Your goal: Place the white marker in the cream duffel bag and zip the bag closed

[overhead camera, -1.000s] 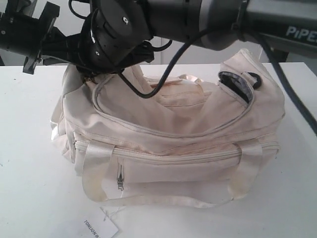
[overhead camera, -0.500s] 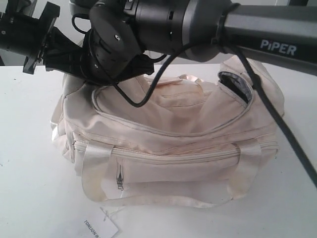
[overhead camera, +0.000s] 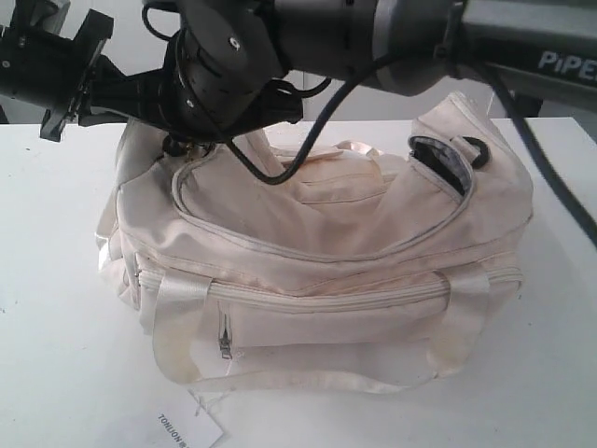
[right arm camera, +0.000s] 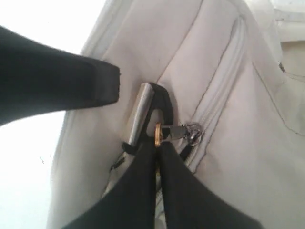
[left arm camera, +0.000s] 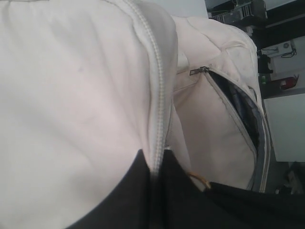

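The cream duffel bag (overhead camera: 326,271) lies on the white table (overhead camera: 56,280). Its curved zip gapes at the right end, where the dark lining (overhead camera: 438,159) shows. At the bag's top left end, my right gripper (right arm camera: 157,143) is shut on the gold ring of the zip pull (right arm camera: 157,133), with the metal slider (right arm camera: 190,131) just beyond it. My left gripper (left arm camera: 157,164) is shut on the bag's fabric along the zip seam (left arm camera: 157,105), right beside the right gripper. The white marker is out of view.
A black plastic ring (right arm camera: 162,98) with a metal bar sits by the zip pull. A white paper tag (overhead camera: 191,427) lies at the table's front edge. The right arm (overhead camera: 392,37) spans the bag from the right, with cables (overhead camera: 308,149) hanging over it.
My right gripper has closed onto the zip pull's ring. The right arm dipped a little and came back up. The left gripper has stayed on the bag's left end.
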